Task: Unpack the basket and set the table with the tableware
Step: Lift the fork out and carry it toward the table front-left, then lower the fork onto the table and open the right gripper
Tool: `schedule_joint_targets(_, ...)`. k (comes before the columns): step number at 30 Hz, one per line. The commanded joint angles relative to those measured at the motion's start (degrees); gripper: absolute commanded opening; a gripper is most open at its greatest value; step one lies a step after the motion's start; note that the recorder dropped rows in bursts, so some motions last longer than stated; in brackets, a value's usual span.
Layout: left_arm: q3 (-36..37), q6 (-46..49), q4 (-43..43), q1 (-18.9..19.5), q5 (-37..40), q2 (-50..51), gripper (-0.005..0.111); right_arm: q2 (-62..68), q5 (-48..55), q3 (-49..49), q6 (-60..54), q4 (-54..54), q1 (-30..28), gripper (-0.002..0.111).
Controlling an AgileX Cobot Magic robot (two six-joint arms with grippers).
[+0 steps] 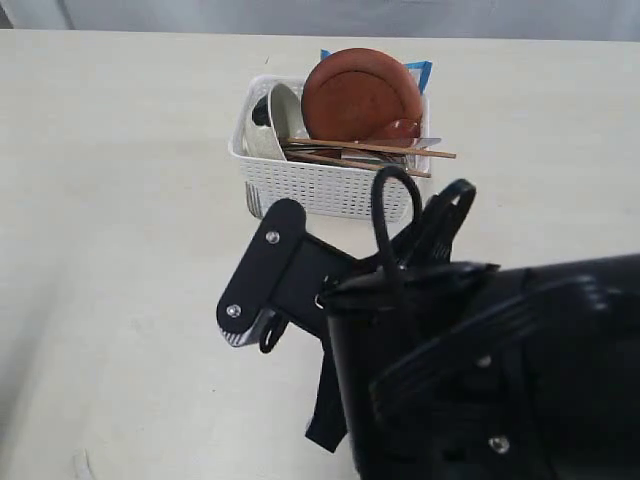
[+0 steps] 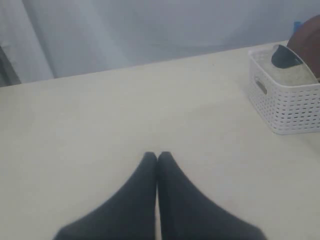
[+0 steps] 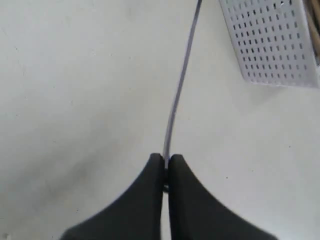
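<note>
A pale cream table (image 1: 120,200), faintly grained and marked with a few small dark specks, is seen filling almost every view. Its far edge is met by a pale grey backdrop (image 2: 150,30), on which soft vertical folds can be made out.

The white perforated basket (image 1: 330,190) is set on the table towards the far side. A reddish-brown plate (image 1: 360,95) is stood on edge inside it, a cream bowl (image 1: 270,125) is tipped beside the plate, and wooden chopsticks (image 1: 370,148) are laid across the rim, jutting past one end. A blue bag (image 1: 422,72) is glimpsed behind the plate.

The near part of the exterior view is blocked by a black arm (image 1: 480,370).

The left fingers (image 2: 142,180) are pressed together over bare table, with nothing between them. The right fingers (image 3: 147,185) are clenched on a thin steel utensil (image 3: 176,105), seen edge-on above the table near a basket corner; whether it is knife or fork cannot be told.
</note>
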Motion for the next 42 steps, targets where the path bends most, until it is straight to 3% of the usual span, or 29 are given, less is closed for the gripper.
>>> schedule_joint_targets(1,0.13,-0.02,-0.08,0.14,-0.26,-0.19,0.0,-0.29,-6.49,3.66,2.98,-5.0,0.15,0.0)
schedule_joint_targets(7,0.13,-0.02,-0.08,0.14,-0.26,-0.19,0.0,0.14,-17.34,7.02,-0.4,-12.94,0.15,0.0)
schedule_joint_targets(16,0.13,-0.02,-0.08,0.14,-0.26,-0.19,0.0,8.47,-10.66,7.12,-12.76,-18.87,0.15,0.0)
schedule_joint_targets(21,0.13,-0.02,-0.08,0.14,-0.26,-0.19,0.0,11.18,-11.11,7.12,-12.92,-20.63,0.15,0.0)
schedule_joint_targets(23,0.13,-0.02,-0.08,0.14,-0.26,-0.19,0.0,11.31,-11.22,7.12,-12.92,-20.63,0.15,0.005)
schedule_joint_targets(29,0.13,-0.02,-0.08,0.14,-0.26,-0.19,0.0,11.31,-10.02,7.12,-12.92,-20.63,0.15,0.043)
schedule_joint_targets(35,0.13,-0.02,-0.08,0.14,-0.26,-0.19,0.0,11.31,-8.31,6.49,-10.99,-18.29,0.15,0.044)
schedule_joint_targets(42,0.13,-0.02,-0.08,0.14,-0.26,-0.19,0.0,8.57,-14.64,-2.83,-7.86,-4.37,-1.45,0.044)
